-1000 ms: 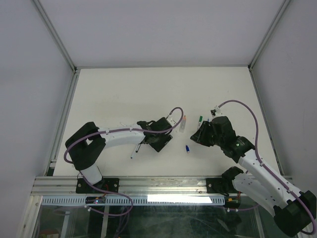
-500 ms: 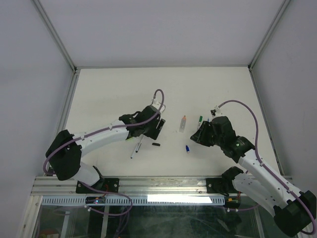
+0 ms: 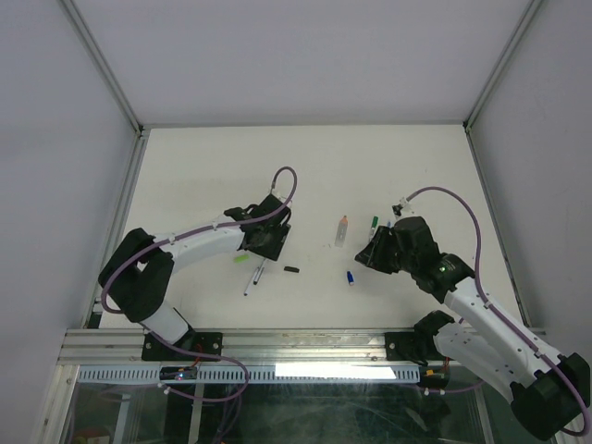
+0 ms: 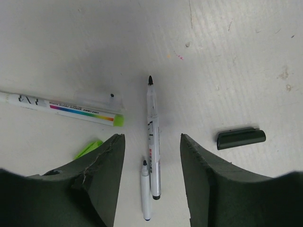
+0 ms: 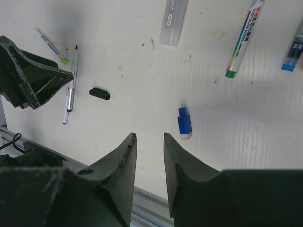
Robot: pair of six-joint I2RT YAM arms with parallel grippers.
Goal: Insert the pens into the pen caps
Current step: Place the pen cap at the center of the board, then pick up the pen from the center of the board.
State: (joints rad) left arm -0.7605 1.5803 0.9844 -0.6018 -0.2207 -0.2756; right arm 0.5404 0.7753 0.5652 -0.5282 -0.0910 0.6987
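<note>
My left gripper (image 4: 151, 138) is open and empty, low over two uncapped white pens lying side by side: a longer one (image 4: 152, 142) and a shorter one (image 4: 146, 191). A green-tipped pen (image 4: 66, 108) and a green cap (image 4: 88, 148) lie to its left, a black cap (image 4: 241, 137) to its right. In the top view the left gripper (image 3: 268, 237) is above the pens (image 3: 255, 275), with the black cap (image 3: 292, 270) beside them. My right gripper (image 5: 150, 138) is open and empty, hovering near a blue cap (image 5: 184, 122), which also shows in the top view (image 3: 351, 277).
A clear bottle with an orange tip (image 3: 341, 229) and a green-tipped pen (image 3: 373, 227) lie mid-table by the right gripper (image 3: 375, 252). A blue-tipped pen (image 5: 293, 49) lies at the right edge of the right wrist view. The metal rail (image 3: 296, 347) runs along the near edge.
My left arm has swung left and back from the table's middle, uncovering the black cap and the green cap. The right arm has not moved.
</note>
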